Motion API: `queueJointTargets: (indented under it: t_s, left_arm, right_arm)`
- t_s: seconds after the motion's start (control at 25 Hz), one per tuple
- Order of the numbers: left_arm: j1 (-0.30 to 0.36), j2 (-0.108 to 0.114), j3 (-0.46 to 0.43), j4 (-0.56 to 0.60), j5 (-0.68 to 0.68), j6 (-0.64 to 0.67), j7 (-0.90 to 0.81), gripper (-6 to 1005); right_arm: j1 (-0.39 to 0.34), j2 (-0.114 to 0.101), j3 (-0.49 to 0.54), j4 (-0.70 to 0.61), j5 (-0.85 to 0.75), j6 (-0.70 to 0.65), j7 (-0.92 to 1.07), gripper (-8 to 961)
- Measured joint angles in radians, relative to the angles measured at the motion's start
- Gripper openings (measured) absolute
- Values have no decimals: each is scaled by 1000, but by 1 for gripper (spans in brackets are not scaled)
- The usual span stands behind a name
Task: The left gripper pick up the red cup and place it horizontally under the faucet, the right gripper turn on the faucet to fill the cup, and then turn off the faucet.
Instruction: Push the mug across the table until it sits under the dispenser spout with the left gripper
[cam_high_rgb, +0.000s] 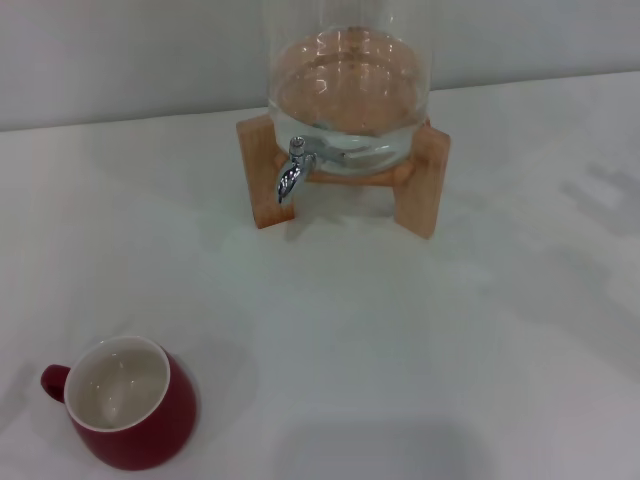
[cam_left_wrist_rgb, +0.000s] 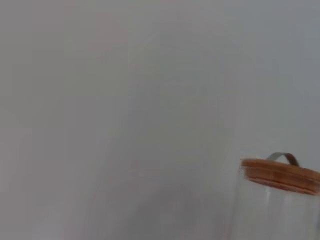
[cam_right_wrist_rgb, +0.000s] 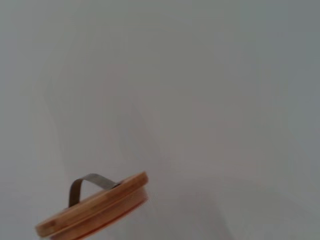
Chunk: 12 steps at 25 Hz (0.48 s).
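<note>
Neither pincer shows in any view, so I cannot tell if the left pincer or the right pincer is wide, narrow or holding something. Both wrist views look up high, past a wooden lid (cam_left_wrist_rgb: 280, 175) with a thin metal handle, so both arms are probably parked high, away from the desk.

Far on the left of the desk (cam_high_rgb: 420, 340), close to the front edge, sits the red cup (cam_high_rgb: 128, 404). It is empty, white inside, and standing upright so its mouth faces straight up. Its small handle (cam_high_rgb: 54, 380) sticks out to the left. It looks like hard, shiny pottery, so it is likely a bit heavy, slippery, and would break if dropped. A good place to hold it looks like the thick rim or wall, squeezed gently, because the handle loop is tiny.

Further right and far back stands the glass jar (cam_high_rgb: 348, 90), with water in it, on a wooden stand (cam_high_rgb: 420, 180). The faucet (cam_high_rgb: 292, 170) pokes out at the front left of the jar, its spout pointing down.

Between the cup and the faucet the desk is bare, so there is plenty of room to move. Under the spout the gap looks low, with a stand leg just beside it.
</note>
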<state>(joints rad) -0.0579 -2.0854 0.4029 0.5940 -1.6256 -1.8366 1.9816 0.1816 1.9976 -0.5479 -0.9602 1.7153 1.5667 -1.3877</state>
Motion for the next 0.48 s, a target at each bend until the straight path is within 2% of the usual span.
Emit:
queueJointTargets:
  t_s: [0.32,0.48]
  left_arm:
    - [9,2,-1,-190,-38,99,220,867]
    - [2,3,0,-233,-35,140,267,866]
  right_arm:
    - [4,-4,0,2,-2,-15,1,658]
    - [4,-5,0,1,-2,-18,1,657]
